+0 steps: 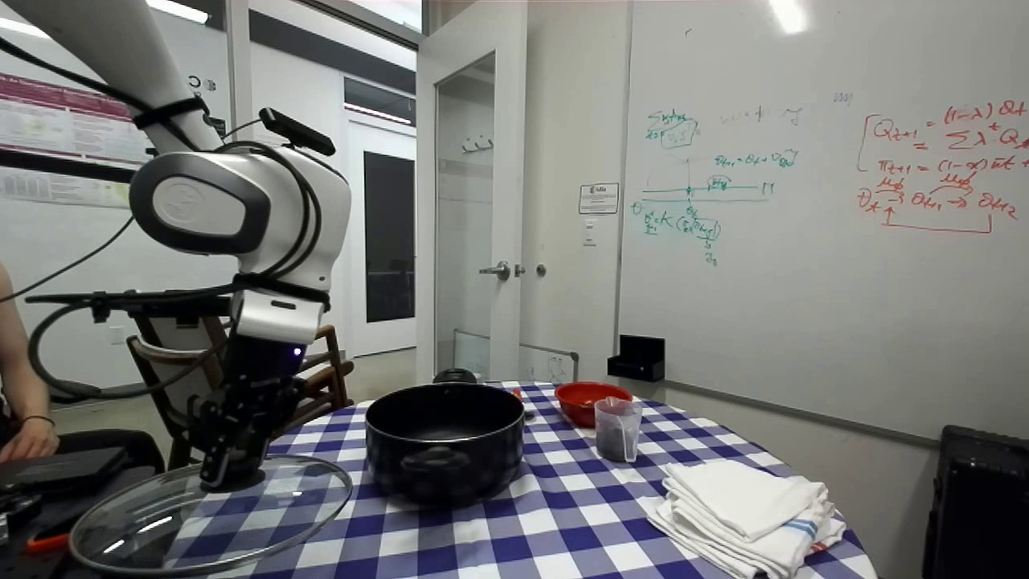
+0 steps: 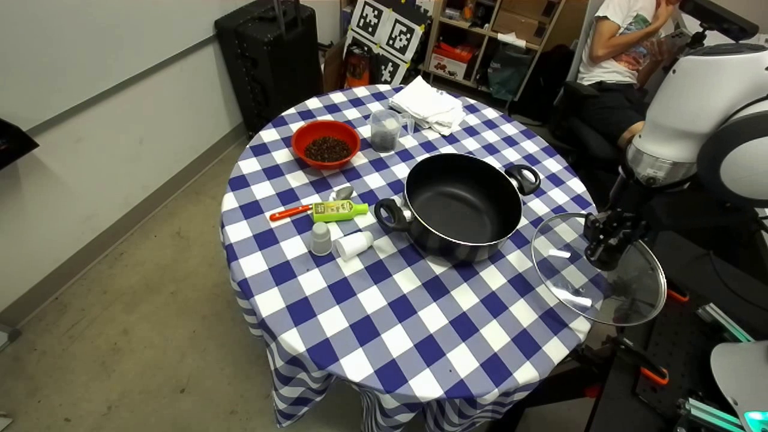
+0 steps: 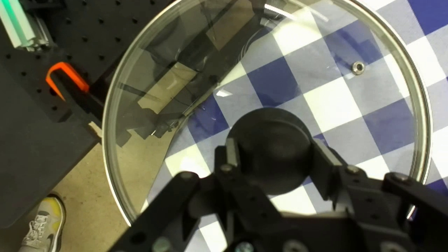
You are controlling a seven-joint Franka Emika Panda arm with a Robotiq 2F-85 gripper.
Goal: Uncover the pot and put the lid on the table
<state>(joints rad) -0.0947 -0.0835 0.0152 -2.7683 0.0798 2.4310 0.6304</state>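
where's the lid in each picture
In an exterior view: lid, lower left, left of the pot.
In an exterior view: lid, right side, right of the pot.
Wrist view: lid, filling the middle, cut off at the top.
Shared landmark: checked cloth, showing through the glass.

Red bowl [image 2: 326, 129]: 11 o'clock in an exterior view, brown pieces [image 2: 327, 149] inside
Clear jug [image 2: 384, 133]: bowl's 3 o'clock, dark contents
White cloths [image 2: 427, 103]: folded pile, jug's 2 o'clock
Green bottle [image 2: 340, 211]: lying, bowl's 6 o'clock
Red handle [image 2: 290, 213]: bottle's 9 o'clock
Grey cup [image 2: 321, 239]: standing, bottle's 7 o'clock
White cup [image 2: 355, 245]: tipped over, bottle's 5 o'clock
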